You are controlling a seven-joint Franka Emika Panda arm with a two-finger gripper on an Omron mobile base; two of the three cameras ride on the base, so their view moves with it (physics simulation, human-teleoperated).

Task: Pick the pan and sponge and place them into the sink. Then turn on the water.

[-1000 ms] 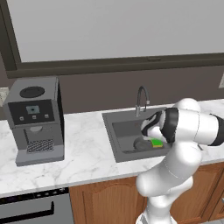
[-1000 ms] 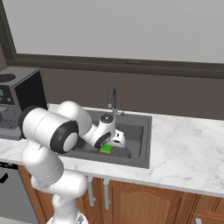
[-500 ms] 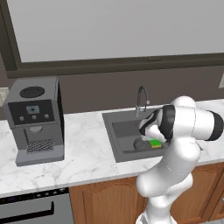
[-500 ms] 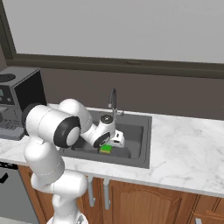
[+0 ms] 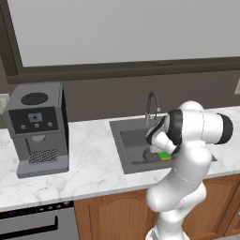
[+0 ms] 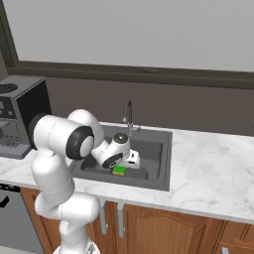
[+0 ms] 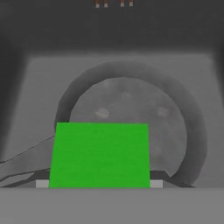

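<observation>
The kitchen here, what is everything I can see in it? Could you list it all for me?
sink: one, dark grey, set into the counter under the window.
tap: one, thin, dark, curved, at the back of the sink; no water shows.
pan: one, dark grey, round, lying in the sink.
sponge: one, green, between the hand's fingers, over the pan.
coffee machine: one, grey, on the counter left of the sink.
counter: one, white marble.
cupboards: brown wood, under the counter.
window: one, dark frame, above the counter.
arm: one, white, bent down into the sink.
hand: one, closed on the sponge.
</observation>
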